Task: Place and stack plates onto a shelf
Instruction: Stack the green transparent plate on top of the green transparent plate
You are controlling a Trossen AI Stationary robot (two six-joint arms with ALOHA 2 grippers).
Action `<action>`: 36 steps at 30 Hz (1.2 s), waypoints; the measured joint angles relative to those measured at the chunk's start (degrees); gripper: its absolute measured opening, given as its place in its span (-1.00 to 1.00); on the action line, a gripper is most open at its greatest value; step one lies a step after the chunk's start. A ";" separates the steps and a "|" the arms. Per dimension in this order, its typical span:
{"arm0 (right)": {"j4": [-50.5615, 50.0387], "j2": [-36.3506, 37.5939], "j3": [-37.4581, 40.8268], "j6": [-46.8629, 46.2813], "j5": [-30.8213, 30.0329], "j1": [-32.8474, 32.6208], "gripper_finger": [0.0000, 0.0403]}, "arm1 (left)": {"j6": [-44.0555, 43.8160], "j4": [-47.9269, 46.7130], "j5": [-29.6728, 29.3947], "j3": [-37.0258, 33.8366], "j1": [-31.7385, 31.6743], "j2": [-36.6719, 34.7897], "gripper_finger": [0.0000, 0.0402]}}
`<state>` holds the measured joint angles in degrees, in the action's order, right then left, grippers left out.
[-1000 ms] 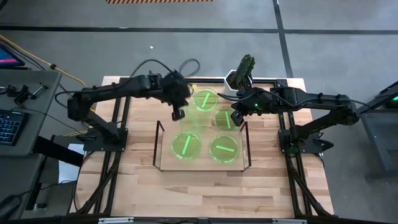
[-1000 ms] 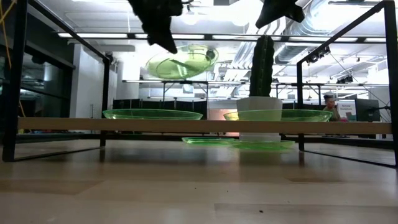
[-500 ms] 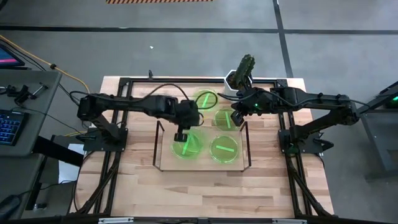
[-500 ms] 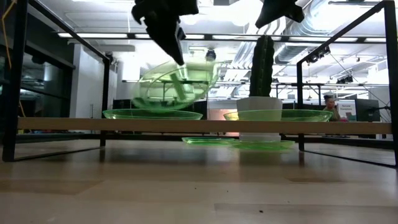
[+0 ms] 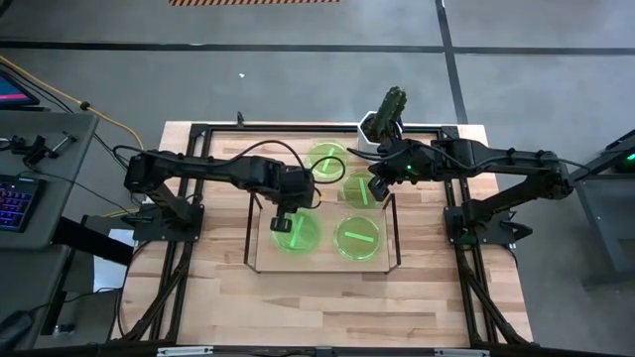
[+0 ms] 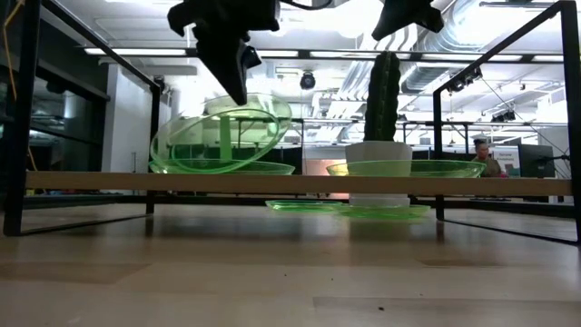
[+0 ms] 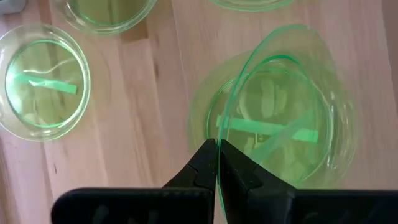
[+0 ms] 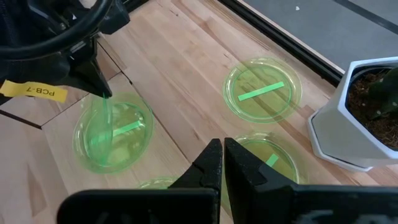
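My left gripper (image 5: 283, 220) is shut on a green plate (image 6: 222, 136), which it holds tilted just above another plate (image 6: 263, 168) on the left half of the shelf (image 5: 322, 260). A third plate (image 5: 357, 238) lies on the shelf's right half. Two more plates (image 5: 327, 159) (image 5: 357, 188) lie on the table beyond the shelf. My right gripper (image 5: 377, 188) is shut and empty, and hovers over the nearer of those two. My left gripper pinches the plate's rim (image 7: 219, 134) between its two fingers, coming from above and pointing down. The plate hangs tilted below the fingers. Its low edge (image 6: 168, 163) is down at the rim of the shelf plate; I cannot tell whether the two touch.
A white pot with a cactus (image 5: 382, 117) stands at the table's far edge, close to my right arm. A larger black frame (image 5: 198, 134) runs around the work area. The shelf's upright wire ends (image 5: 250, 233) (image 5: 394, 233) flank the two shelf plates.
My left gripper has carried the plate from beyond the shelf toward the table's near edge, over the shelf's left plate, and has come down. The plate has tipped steeper and now hangs just above the shelf plate.
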<state>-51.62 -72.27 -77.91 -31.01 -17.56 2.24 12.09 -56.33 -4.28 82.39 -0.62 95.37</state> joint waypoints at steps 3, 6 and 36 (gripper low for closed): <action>0.01 0.01 0.00 -0.02 -0.01 0.00 -1.00 | -0.02 0.02 -0.01 0.00 0.00 0.00 -1.00; 0.00 0.00 0.00 -0.02 -0.01 0.00 -1.00 | -0.04 0.02 -0.30 0.00 0.00 0.01 -1.00; 0.89 0.00 0.00 -0.07 -0.13 0.00 -1.00 | -7.40 2.81 3.22 -0.14 -5.93 -2.20 -0.27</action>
<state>-50.73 -72.27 -77.91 -31.08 -17.69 2.24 4.69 -53.52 -1.06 82.25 -6.55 93.18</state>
